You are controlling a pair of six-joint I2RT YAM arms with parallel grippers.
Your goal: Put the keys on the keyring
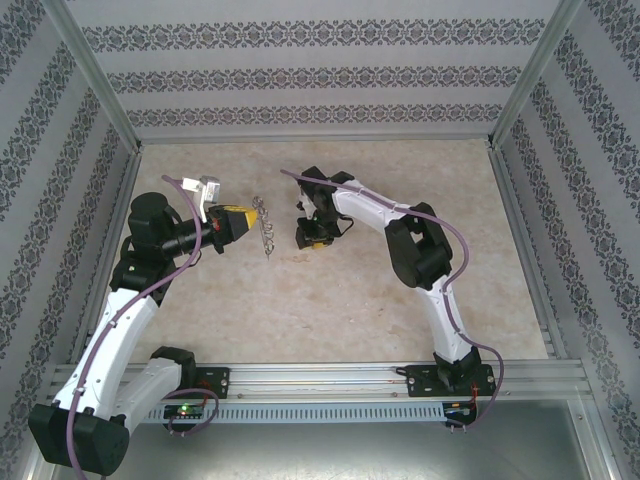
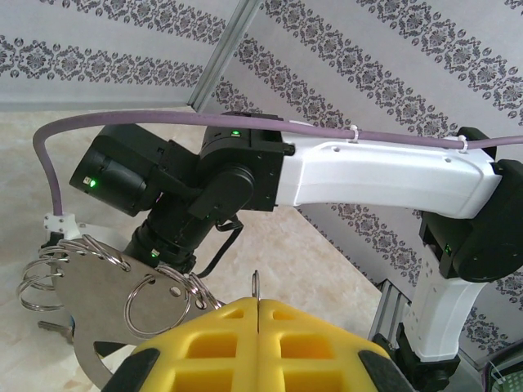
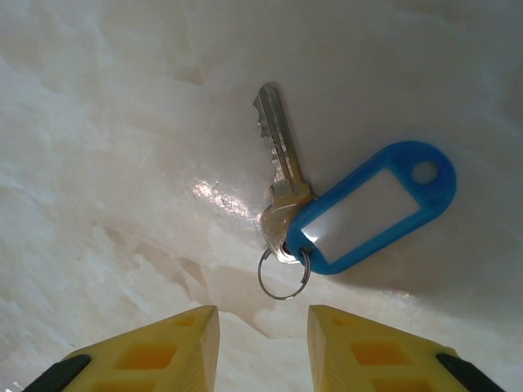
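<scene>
Key (image 3: 279,155) lies flat, centre frame, under the spread right pincer (image 3: 263,317) — a close could skid it across the slick surface (image 3: 98,163); left pincer (image 2: 257,307) pinches the keyring (image 1: 264,228).

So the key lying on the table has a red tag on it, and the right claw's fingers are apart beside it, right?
The tag on the key is blue, not red; the right wrist view shows it. The rest holds: the key lies on the table, and the right gripper has its fingers apart beside it.
</scene>
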